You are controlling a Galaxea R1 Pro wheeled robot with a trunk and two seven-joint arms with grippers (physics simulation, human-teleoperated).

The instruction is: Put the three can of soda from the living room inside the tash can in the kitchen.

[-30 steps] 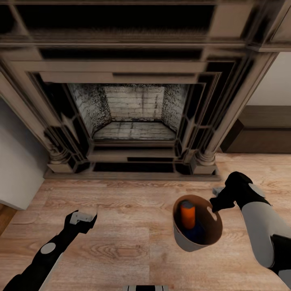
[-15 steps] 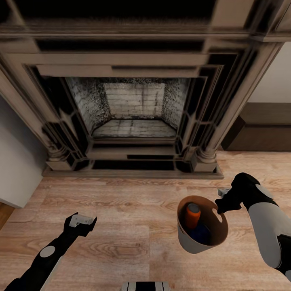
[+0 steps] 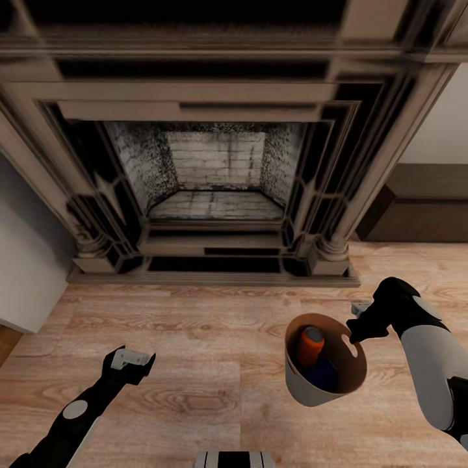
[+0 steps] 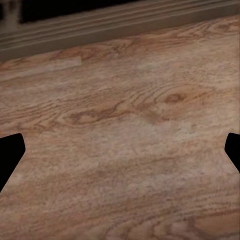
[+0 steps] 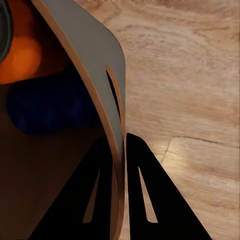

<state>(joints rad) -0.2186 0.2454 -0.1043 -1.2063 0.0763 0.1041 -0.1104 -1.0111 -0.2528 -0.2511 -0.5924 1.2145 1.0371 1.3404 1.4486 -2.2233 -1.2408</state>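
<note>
Light wood planks make the floor (image 3: 214,338) of the living room, and it covers the lower half of the head view. Behind it stands the large brick fireplace (image 3: 218,175) with a dark stepped frame and a pale grey firebox. To the right of the fireplace there is a low dark brown cabinet (image 3: 422,211) against the white wall.

The small round tapered bin, the tash can (image 3: 305,387), pale grey outside and brown inside, hangs tilted above the floor at the right side, in front of the fireplace. The right pincer (image 3: 356,331) holds it by the rim: in the right wrist view its two black fingers (image 5: 150,195) are closed on the thin wall (image 5: 95,75), one finger inside and one outside.

Inside the bin lie the cans of soda. One orange-red cylindrical can (image 3: 309,346) with a silver top leans against the brown inner wall, and a dark blue can (image 3: 323,376) lies below it, touching it. I cannot tell if a third can is there.

The left pincer (image 3: 133,359) hangs over the bare floor at the left, well apart from the bin. Its fingers stand wide apart and hold nothing; in the left wrist view only their black tips (image 4: 9,152) appear at the edges.
</note>
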